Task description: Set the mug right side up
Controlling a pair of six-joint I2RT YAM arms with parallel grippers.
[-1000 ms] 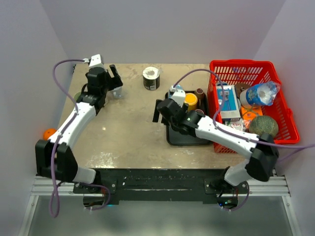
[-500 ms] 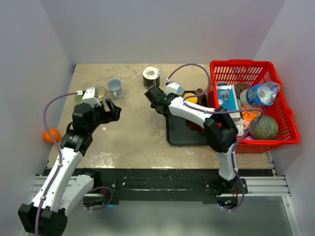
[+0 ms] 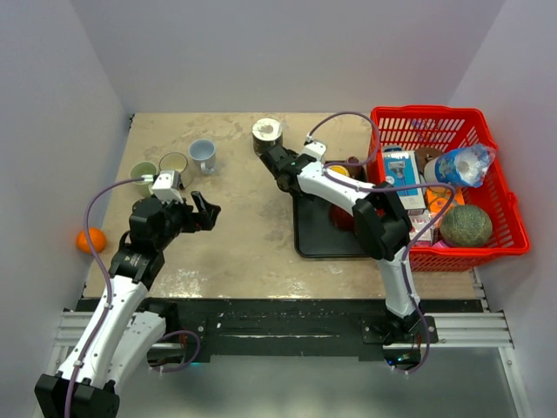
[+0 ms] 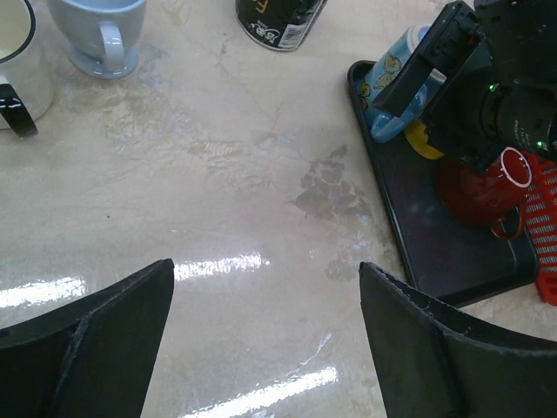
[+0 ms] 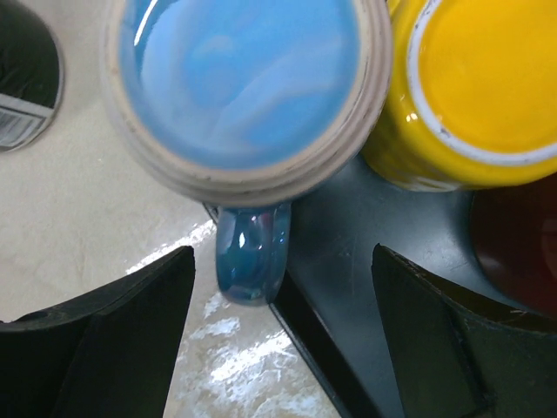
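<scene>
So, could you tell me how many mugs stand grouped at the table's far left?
3: a green ceramic mug nearest the left edge, a cream ceramic mug with a dark rim beside it, and a pale blue ceramic mug further right. None appears hidden there.

A red basket [image 3: 426, 111] at the right of the table [image 3: 235, 218] holds a melon [image 3: 466, 224], a bottle [image 3: 459, 165] and a box [image 3: 402, 178]. Just beside it, a black tray [image 3: 318, 231] carries a red mug [image 3: 342, 216] and a yellow mug [image 3: 338, 171]. A can [image 3: 266, 135] stands near the far edge, with pale blue [image 3: 203, 154], white [image 3: 174, 164] and green [image 3: 143, 173] mugs to its left, and an orange ball [image 3: 88, 239] lies beyond the left edge.
</scene>
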